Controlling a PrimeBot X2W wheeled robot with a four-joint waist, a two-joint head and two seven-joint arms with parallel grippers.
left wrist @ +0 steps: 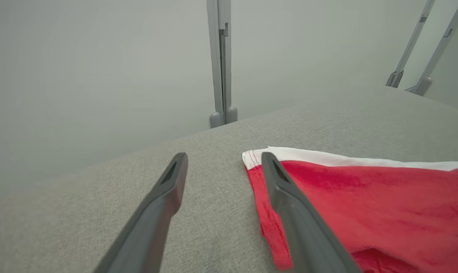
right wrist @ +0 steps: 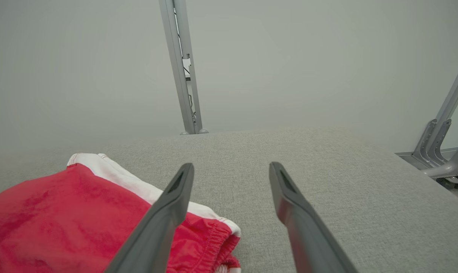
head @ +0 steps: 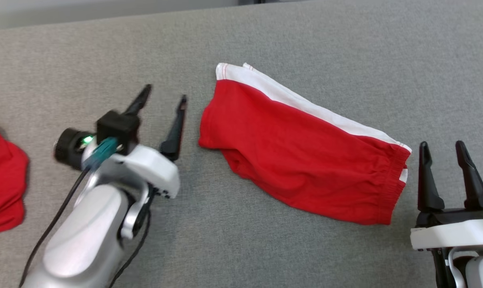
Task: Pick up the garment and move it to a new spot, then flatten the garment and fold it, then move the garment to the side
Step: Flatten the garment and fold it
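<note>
Both released, the left gripper (head: 165, 92) and right gripper (head: 442, 144) flank the folded garment (head: 301, 160) (likely poised to move it aside).

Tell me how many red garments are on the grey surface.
2: red shorts with a white stripe along one edge, and another red garment at the head view's far left, partly cut off. Others may be out of view.

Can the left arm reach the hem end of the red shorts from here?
Probably yes. The left gripper stands open just beside the hem end of the red shorts, with bare grey table between them and nothing lying in the way.
</note>
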